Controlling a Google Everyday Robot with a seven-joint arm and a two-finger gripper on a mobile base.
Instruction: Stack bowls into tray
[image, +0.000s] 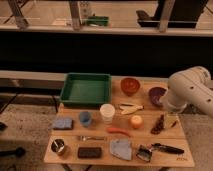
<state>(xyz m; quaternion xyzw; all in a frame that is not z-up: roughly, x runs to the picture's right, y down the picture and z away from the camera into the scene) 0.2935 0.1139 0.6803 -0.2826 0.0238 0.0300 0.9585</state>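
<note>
Presently positioned near purple bowl, presumably for first pick: gripper, state impossible to tell; orange bowl beside tray, not yet stacked.

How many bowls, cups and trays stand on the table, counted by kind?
Bowls: 2 (orange-red bowl, dark purple bowl)
Cups: 3 (white cup, blue cup, metal cup)
Trays: 1 (green tray)
Total: 6
The gripper is in sight at the end of the robot arm, over the right end of the table.
</note>
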